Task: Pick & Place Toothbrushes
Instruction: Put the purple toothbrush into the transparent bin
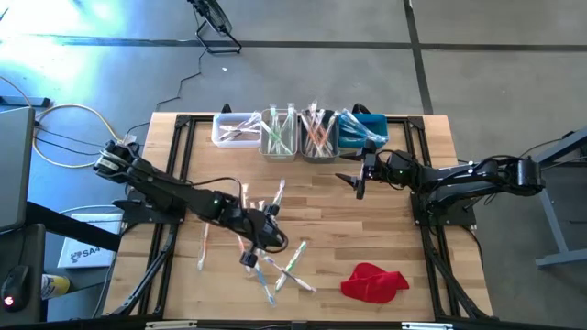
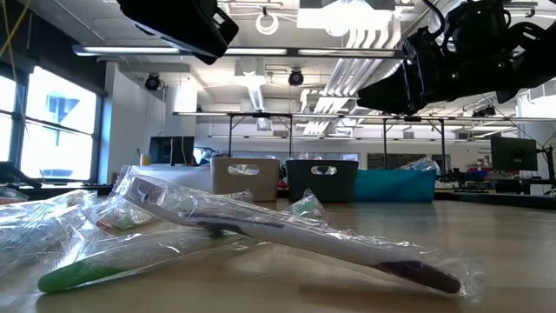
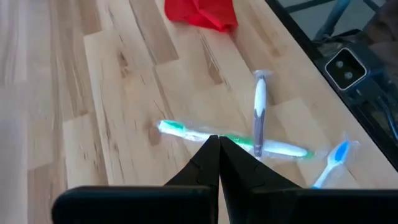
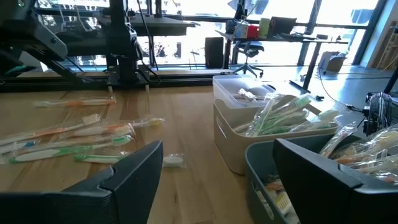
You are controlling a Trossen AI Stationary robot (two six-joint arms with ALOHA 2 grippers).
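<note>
Toothbrushes [image 1: 266,257] scattered on counter [image 1: 367,229]; left claw [image 1: 260,240] pinched shut, empty, above them; right claw [image 1: 359,183] wide open, empty, beside bins [image 1: 298,133]. Next: opening, descending, grasping.

Pale wood-grain planks line the counter [image 1: 385,229], framed in black. A red cloth [image 1: 374,281] lies crumpled near green, white, blue, pink and orange toothbrushes [image 1: 275,257] in clear wrappers. Along the far edge stand a white bin [image 1: 235,128], a beige bin [image 1: 280,134], a grey bin [image 1: 318,134] and a blue bin [image 1: 362,129].
</note>
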